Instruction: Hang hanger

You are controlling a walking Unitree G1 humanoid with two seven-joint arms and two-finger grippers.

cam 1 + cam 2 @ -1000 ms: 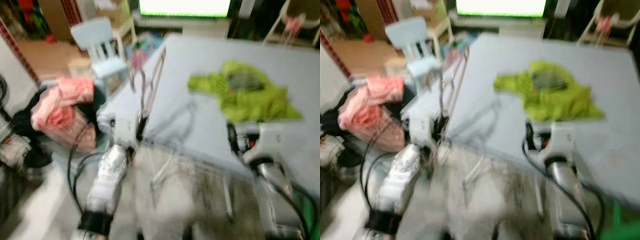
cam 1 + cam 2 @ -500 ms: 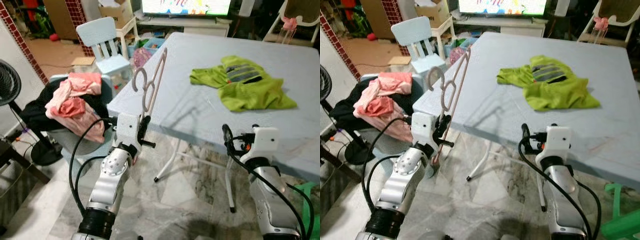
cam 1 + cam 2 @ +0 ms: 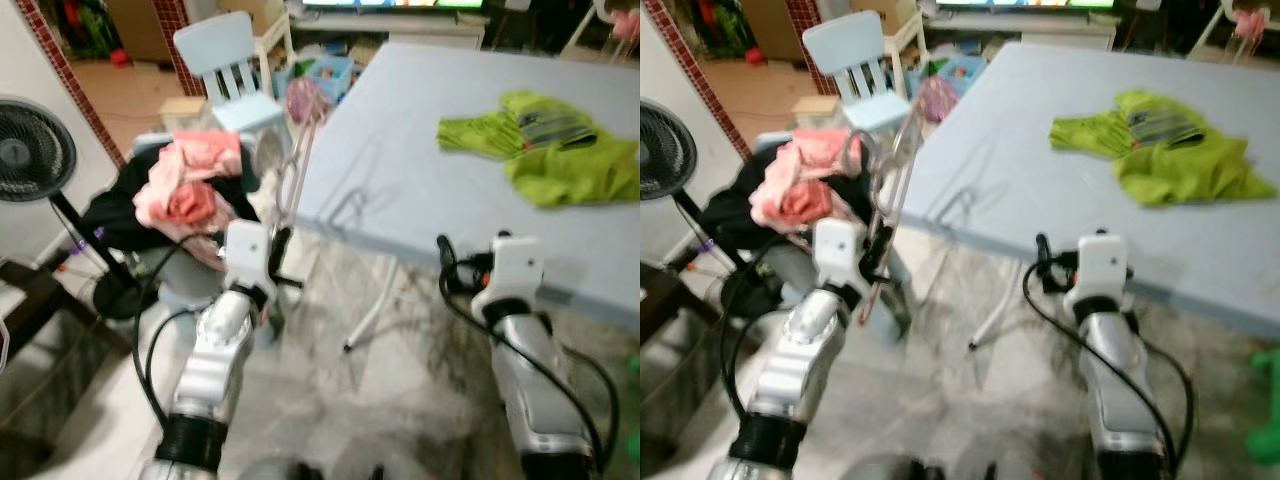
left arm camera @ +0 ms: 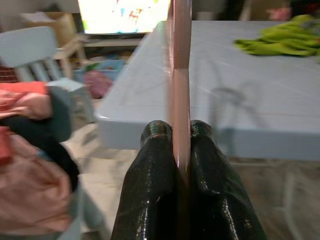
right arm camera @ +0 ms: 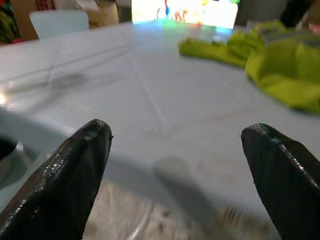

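Left eye view (somewhat blurred): the left gripper (image 3: pixel 277 250) was raised at the near left corner of the pale blue table (image 3: pixel 420 190), its black fingers pinching the lower end of a pink hanger (image 3: pixel 292 172). The hanger stood nearly upright above the gripper, just off the table edge. A lime green shirt (image 3: pixel 545 155) lay flat on the tabletop, well apart from the hanger. Left of the table, a heap of pink and black clothes (image 3: pixel 185 195) rested on a seat, with a black floor fan (image 3: pixel 30 150) beside it and a light blue child's chair (image 3: pixel 225 70) behind. The right gripper (image 3: pixel 445 265) was raised at the near table edge.

Right eye view: same layout; the hanger's hook (image 3: pixel 890 160) rose at the level of the table's edge.

Left wrist view: the two fingers (image 4: pixel 155 200) were pressed together on the hanger's pink bar (image 4: pixel 181 90), which ran straight away from them.

Right wrist view: the fingers (image 5: pixel 75 175) were spread wide (nothing between them), aimed across the tabletop (image 5: pixel 125 90) toward the green shirt (image 5: pixel 270 60).
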